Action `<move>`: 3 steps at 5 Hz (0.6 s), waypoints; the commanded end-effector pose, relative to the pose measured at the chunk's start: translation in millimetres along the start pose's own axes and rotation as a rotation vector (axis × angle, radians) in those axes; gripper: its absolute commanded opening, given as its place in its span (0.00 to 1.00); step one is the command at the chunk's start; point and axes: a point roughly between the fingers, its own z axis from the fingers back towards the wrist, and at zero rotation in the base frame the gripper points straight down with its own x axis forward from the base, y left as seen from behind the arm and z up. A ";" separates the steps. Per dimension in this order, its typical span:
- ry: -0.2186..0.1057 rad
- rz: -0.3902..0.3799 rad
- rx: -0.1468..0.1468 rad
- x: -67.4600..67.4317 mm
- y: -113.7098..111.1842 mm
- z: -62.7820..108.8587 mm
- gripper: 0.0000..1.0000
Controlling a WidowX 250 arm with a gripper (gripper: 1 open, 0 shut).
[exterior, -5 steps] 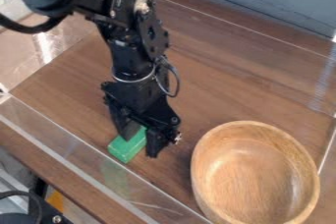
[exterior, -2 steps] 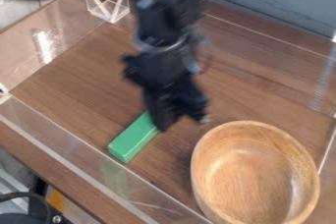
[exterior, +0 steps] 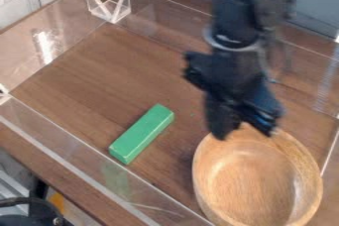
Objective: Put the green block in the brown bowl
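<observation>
**Green block, one: outside the bowl, placing not achieved**

Item, green block (exterior: 142,134): long, flat, bright green; lying on the wooden tabletop (exterior: 99,76), set diagonally, apart from the bowl and touching neither it nor the gripper.

Item, brown bowl (exterior: 255,192): round, pale wood, thick rim; upright beside the block, no block inside.

Item, robot gripper (exterior: 241,123): black, blurred; over the far part of the bowl, away from the block. Jaws closed, with nothing seen between them.

Item, clear edging (exterior: 79,159): along the near side, close to the block's lower end.

Status: nothing of the task appears complete. Outstanding, by judgement: return to the block, open, grasp, lift, carry over the rim, release inside.
</observation>
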 end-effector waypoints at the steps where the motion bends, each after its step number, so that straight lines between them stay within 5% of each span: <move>1: -0.044 -0.052 -0.008 14.9 -24.2 5.7 0.00; 3: -0.064 -0.133 -0.022 6.7 -15.3 7.8 0.00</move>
